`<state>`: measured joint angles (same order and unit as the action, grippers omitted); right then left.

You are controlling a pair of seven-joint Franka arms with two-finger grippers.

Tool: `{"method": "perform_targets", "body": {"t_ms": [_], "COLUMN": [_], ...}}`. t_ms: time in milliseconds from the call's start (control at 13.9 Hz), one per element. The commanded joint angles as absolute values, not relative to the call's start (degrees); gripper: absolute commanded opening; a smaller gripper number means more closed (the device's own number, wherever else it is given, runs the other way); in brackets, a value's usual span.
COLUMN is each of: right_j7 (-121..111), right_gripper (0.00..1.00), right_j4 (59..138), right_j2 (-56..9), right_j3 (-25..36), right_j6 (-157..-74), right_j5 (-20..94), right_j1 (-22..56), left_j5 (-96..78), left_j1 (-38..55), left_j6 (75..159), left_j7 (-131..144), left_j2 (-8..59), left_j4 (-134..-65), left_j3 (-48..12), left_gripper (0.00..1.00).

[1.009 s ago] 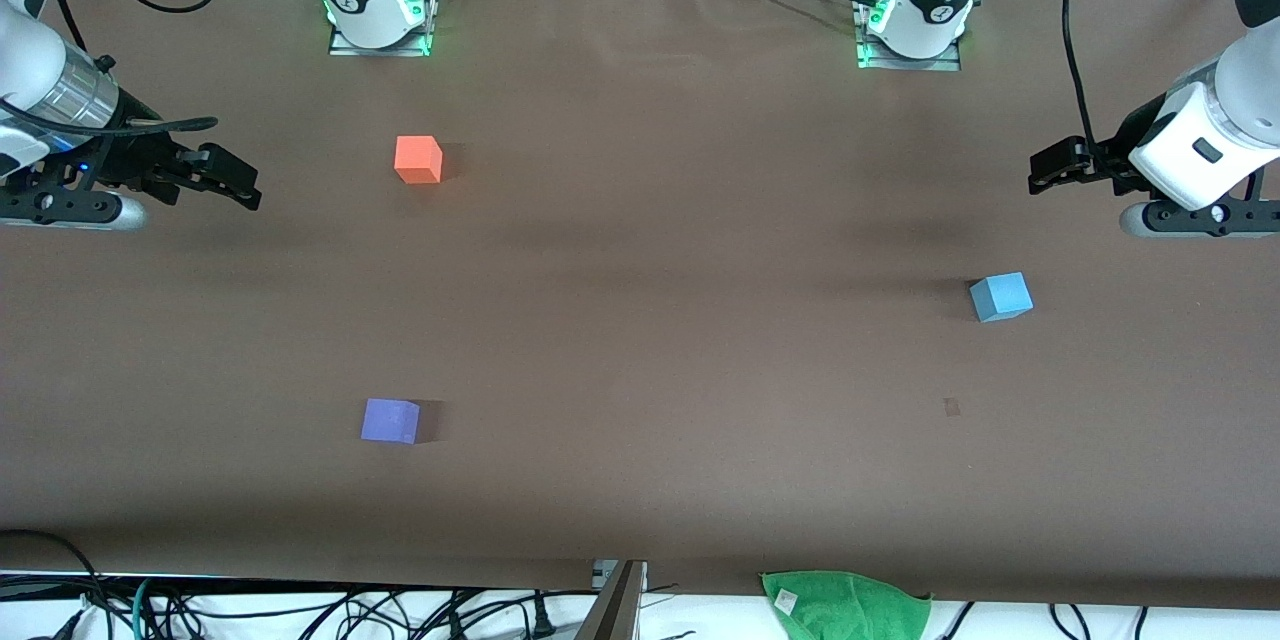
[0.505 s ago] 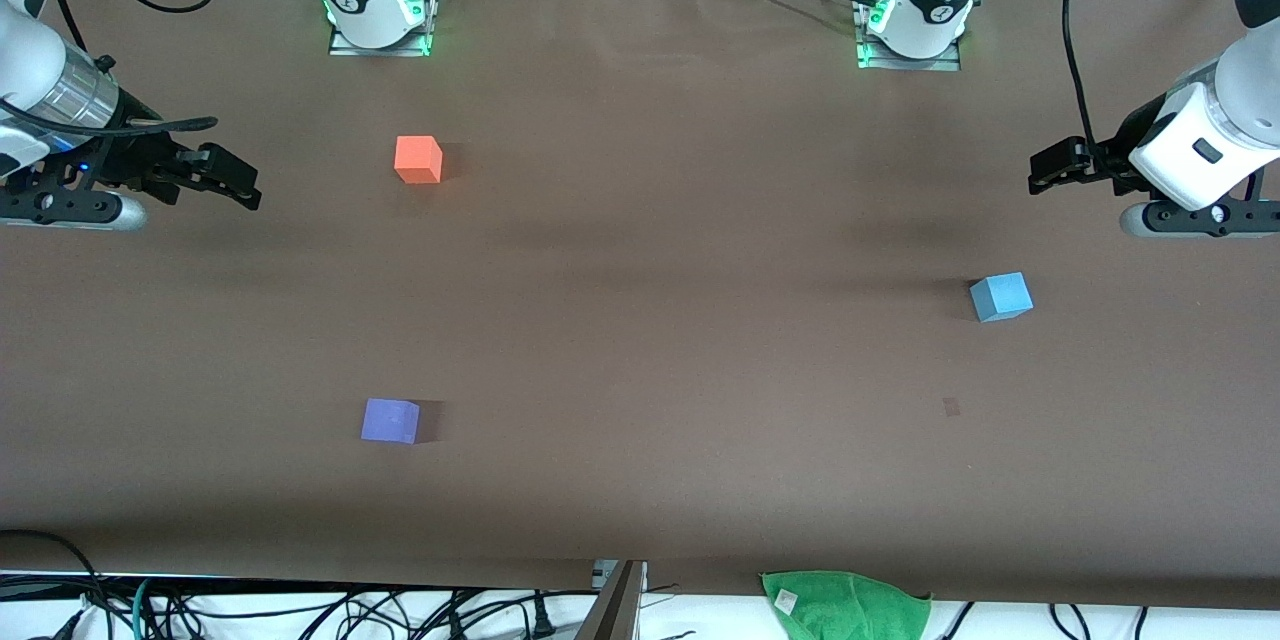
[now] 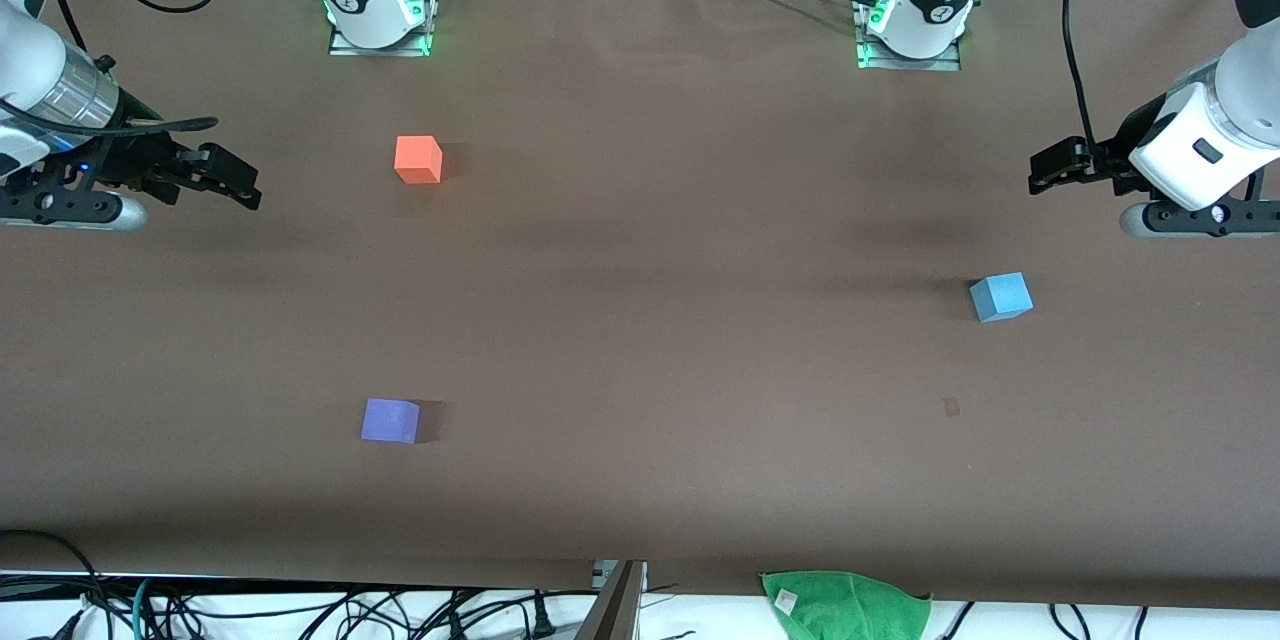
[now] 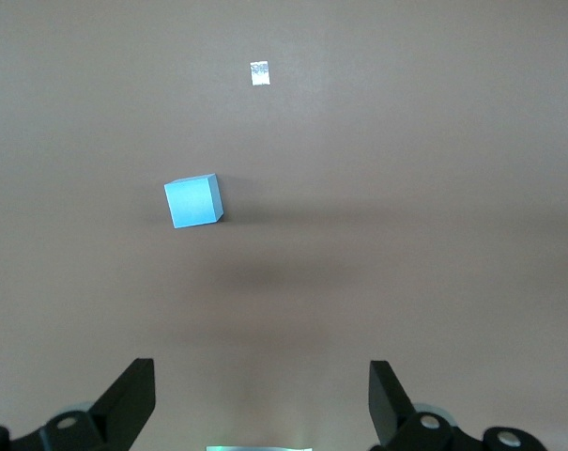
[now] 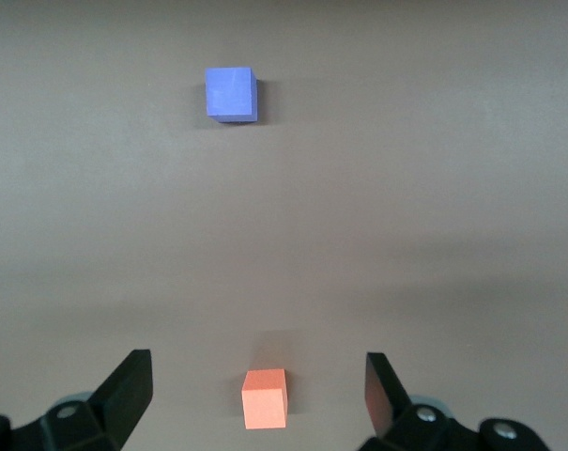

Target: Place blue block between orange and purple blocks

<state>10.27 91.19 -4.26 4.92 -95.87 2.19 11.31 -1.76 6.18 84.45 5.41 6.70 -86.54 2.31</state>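
Observation:
The sky-blue block (image 3: 1000, 297) sits on the brown table toward the left arm's end; it also shows in the left wrist view (image 4: 192, 201). The orange block (image 3: 418, 160) and the purple block (image 3: 390, 420) sit toward the right arm's end, the purple one nearer the front camera, with a wide gap between them. Both show in the right wrist view, the orange block (image 5: 265, 397) and the purple block (image 5: 231, 94). My left gripper (image 3: 1048, 172) (image 4: 260, 371) hangs open and empty, apart from the blue block. My right gripper (image 3: 240, 188) (image 5: 255, 359) hangs open and empty beside the orange block.
A green cloth (image 3: 845, 605) lies at the table's front edge. A small pale mark (image 3: 951, 407) is on the table, nearer the front camera than the blue block. The arm bases (image 3: 375, 5) (image 3: 915, 15) stand at the back edge. Cables run along the front edge.

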Motion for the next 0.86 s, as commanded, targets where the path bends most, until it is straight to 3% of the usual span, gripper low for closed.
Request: {"method": "perform_targets", "body": {"t_ms": [0, 793], "right_j7": [9.1, 9.1], "right_gripper": [1.0, 1.0], "right_j4": [91.8, 91.8], "right_j2": [-3.4, -3.4], "right_j3": [4.8, 4.8], "right_j6": [-95.5, -95.6], "right_j5": [3.2, 3.2], "right_j1": [10.9, 10.9], "left_j5": [-2.9, -3.0], "left_j1": [6.1, 5.9], "left_j6": [83.7, 83.7], "left_j7": [5.2, 5.3], "left_j2": [7.6, 8.3], "left_j4": [-84.7, -84.7], "left_j3": [2.5, 2.7], "left_gripper": [1.0, 1.0]}}
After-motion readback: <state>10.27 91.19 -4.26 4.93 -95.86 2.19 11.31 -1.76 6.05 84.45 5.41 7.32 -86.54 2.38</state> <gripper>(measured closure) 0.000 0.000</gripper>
